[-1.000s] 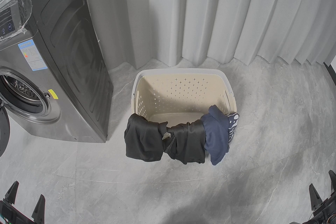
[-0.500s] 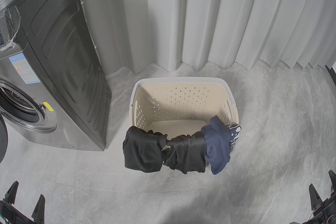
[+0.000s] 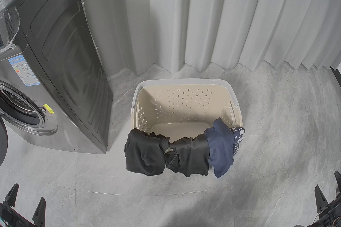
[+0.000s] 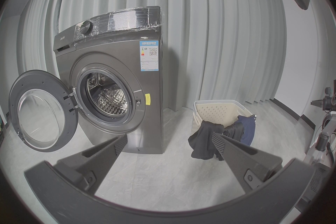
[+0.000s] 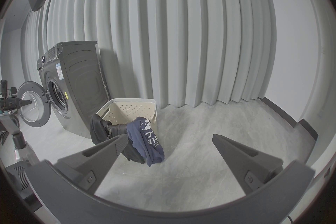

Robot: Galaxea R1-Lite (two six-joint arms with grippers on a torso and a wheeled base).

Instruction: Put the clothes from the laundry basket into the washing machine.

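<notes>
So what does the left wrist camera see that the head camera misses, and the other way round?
Left wrist view alone: the knob on the washer, and the full round face of its open door.
Head view alone: the bare bottom of the basket.
Both: the washer, the basket, the black clothes and blue garment draped over its near rim, the curtain, the floor, and the open left end effector.

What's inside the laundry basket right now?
The laundry basket shows a bare beige bottom. A black garment and a navy garment hang over its near rim, partly outside. They hide the near inner wall and the bottom beside it.
</notes>
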